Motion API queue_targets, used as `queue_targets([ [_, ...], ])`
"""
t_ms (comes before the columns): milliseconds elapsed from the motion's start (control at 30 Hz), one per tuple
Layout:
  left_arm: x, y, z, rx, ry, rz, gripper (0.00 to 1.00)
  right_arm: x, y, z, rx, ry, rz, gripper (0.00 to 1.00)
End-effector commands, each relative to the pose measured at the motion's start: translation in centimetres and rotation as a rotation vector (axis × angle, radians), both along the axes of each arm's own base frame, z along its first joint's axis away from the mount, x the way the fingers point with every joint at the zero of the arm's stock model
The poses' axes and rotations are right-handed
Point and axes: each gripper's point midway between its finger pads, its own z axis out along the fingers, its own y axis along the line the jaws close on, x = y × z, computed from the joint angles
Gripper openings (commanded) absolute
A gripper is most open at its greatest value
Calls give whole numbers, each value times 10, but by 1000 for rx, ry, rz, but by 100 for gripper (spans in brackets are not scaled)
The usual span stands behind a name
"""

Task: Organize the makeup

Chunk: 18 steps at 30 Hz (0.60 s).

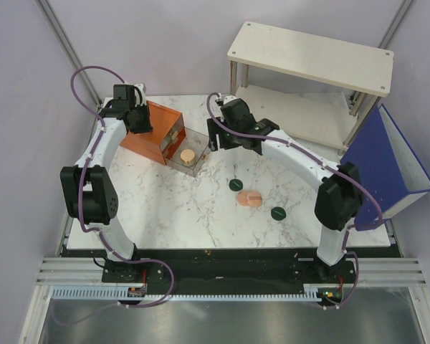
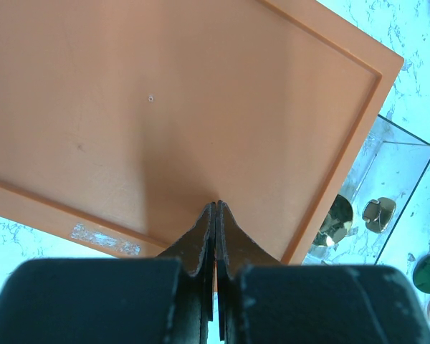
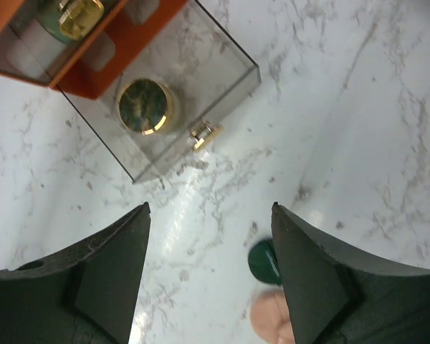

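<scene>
Left tool: your left tool (image 2: 216,207) is closed, fingers pressed together with nothing between them. Its tips sit at the flat top of the orange box (image 2: 165,107), and you cannot tell whether they touch it.
Right tool: your right tool (image 3: 209,206) is open and empty. It hangs over the desk (image 1: 165,215) just in front of the clear drawer (image 3: 222,79).
Drawer: it is pulled out of the orange box, with its gold knob (image 3: 203,134) pointing away from the box.
Tan-gold jar: the tan-gold jar (image 3: 143,106) stands upright inside the clear drawer with its lid up. It is round, so you have no long axis to read.
Mint-green tube: the mint-green tube (image 3: 61,18) shows inside the orange box behind the drawer. Too little of it is visible for you to tell its long axis.
First dark green disc: the first dark green disc (image 1: 235,185) lies flat on the desk, near the drawer front.
Peach-pink compact: the peach-pink compact (image 1: 249,198) lies flat, just beyond that disc from the box.
Second dark green disc: the second dark green disc (image 1: 277,213) lies flat, farthest from the box of the 3.
Row: these 3 form 1 slanted line leading away from the drawer, each piece apart from the next.
</scene>
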Motion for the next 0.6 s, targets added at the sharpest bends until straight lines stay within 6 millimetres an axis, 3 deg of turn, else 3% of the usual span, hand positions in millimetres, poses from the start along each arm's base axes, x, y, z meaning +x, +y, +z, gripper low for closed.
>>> queue_targets([
  [0, -66, 9, -72, 53, 342, -17, 2, -29, -40, -36, -130, 47, -1, 74],
  [67, -66, 10, -72, 57, 344, -14, 2, -43, -53, -59, -173, 91, -6, 73],
  [167, -67, 11, -71, 61, 338, -12, 2, -52, -60, -74, -189, 122, -19, 69],
  [367, -69, 9, -72, 52, 342, -18, 2, -52, -61, -99, -209, 156, -29, 65],
  [567, -69, 10, -71, 58, 341, -16, 2, -50, -56, -135, -251, 222, -11, 63],
])
